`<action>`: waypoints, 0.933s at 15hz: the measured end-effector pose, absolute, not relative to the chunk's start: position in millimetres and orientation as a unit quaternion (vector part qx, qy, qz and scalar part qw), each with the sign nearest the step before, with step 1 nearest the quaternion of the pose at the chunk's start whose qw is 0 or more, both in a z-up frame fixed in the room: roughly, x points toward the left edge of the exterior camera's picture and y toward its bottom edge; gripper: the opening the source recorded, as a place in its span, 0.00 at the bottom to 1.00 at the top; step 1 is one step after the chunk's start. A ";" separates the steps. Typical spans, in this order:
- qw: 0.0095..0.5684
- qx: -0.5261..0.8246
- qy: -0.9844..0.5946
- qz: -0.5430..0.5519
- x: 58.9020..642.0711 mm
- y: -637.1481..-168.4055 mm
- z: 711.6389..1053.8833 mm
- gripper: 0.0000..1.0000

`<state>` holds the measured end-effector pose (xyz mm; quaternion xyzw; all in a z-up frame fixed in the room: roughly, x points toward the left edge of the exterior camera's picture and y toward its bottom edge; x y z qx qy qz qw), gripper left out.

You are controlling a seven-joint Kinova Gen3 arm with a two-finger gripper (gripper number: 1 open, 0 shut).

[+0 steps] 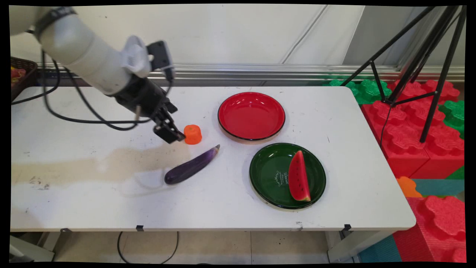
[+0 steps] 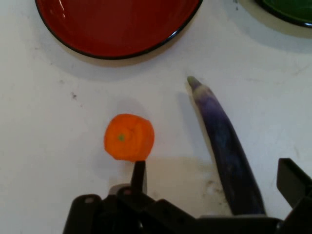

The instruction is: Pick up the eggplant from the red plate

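My black gripper [image 1: 170, 131] hangs open well above the table, close to the left of a small orange carrot piece [image 1: 192, 134]. In the hand view the carrot piece [image 2: 129, 137] stands just beyond my left fingertip [image 2: 138, 171], and nothing is held in the gripper [image 2: 214, 180]. A purple eggplant [image 1: 191, 165] lies slantwise in front of the carrot; in the hand view the eggplant [image 2: 222, 141] runs between my fingers. Behind them sits an empty red plate [image 1: 251, 116] [image 2: 117, 24]. A green plate [image 1: 267, 171] [image 2: 287, 9] holds a watermelon slice [image 1: 299, 175].
A brownish shadow [image 1: 104, 165] spreads over the table's left part. A dark basket [image 1: 20, 72] stands at the far left edge. A black tripod [image 1: 416, 59] and red and green foam blocks [image 1: 409, 123] stand off the table's right end. Black cables [image 1: 89, 111] hang under the arm.
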<state>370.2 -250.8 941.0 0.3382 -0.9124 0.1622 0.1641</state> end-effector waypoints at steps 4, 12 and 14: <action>0.137 0.369 -0.907 0.152 336.8 -264.0 921.9 1.00; 0.081 0.410 -0.900 0.126 298.9 -281.7 865.6 1.00; 0.070 0.417 -0.898 0.121 296.5 -284.4 851.7 1.00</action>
